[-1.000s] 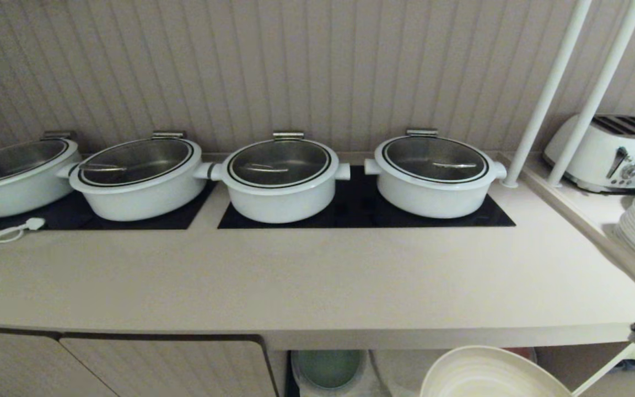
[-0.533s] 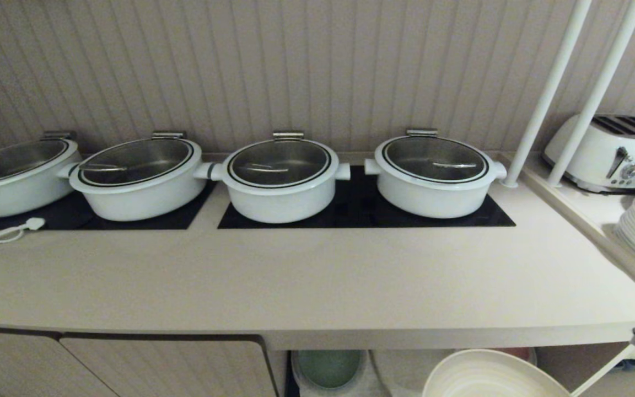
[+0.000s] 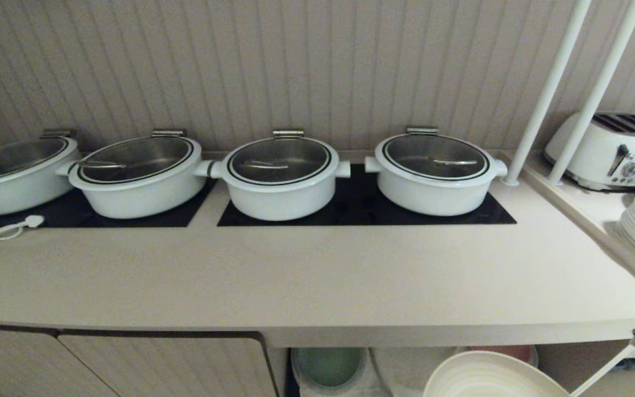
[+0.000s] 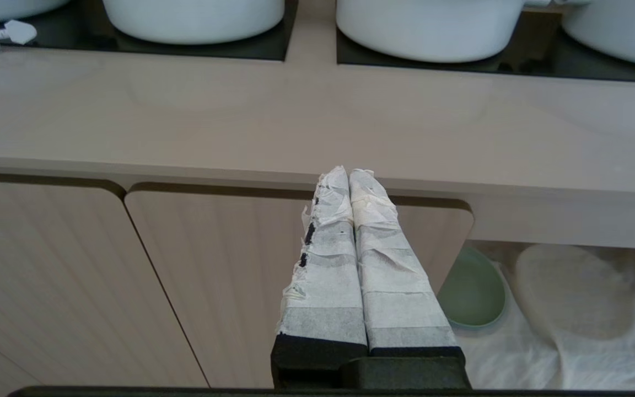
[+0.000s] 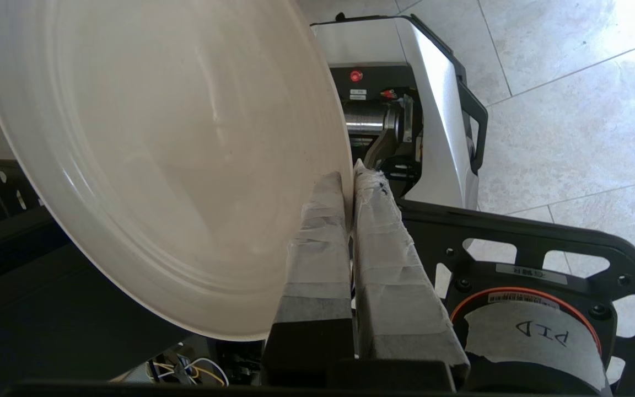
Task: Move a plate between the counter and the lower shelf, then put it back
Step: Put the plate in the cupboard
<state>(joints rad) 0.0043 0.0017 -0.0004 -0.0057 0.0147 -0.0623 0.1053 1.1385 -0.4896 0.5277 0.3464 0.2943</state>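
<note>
right claw (image 5: 350, 179) clamped on rim of the plate (image 5: 157, 160), held low in front of the bench (image 3: 317, 275) edge, outside the lower shelf (image 4: 560, 331) | left claw (image 4: 350, 179) closed, empty, parked | advice: keep plate level, clear bench lip before setting down | count: 4 pots, 1 toaster, 2 poles, 1 plate stack

Right gripper (image 5: 350, 182): tape-wrapped fingers (image 5: 317, 242) closed on the rim of the plate (image 5: 157, 154), which is held tilted on edge, concave face showing. Behind it, the robot's white base housing (image 5: 433, 99) with a red button (image 5: 356, 75), over pale tiled floor (image 5: 571, 110).
</note>
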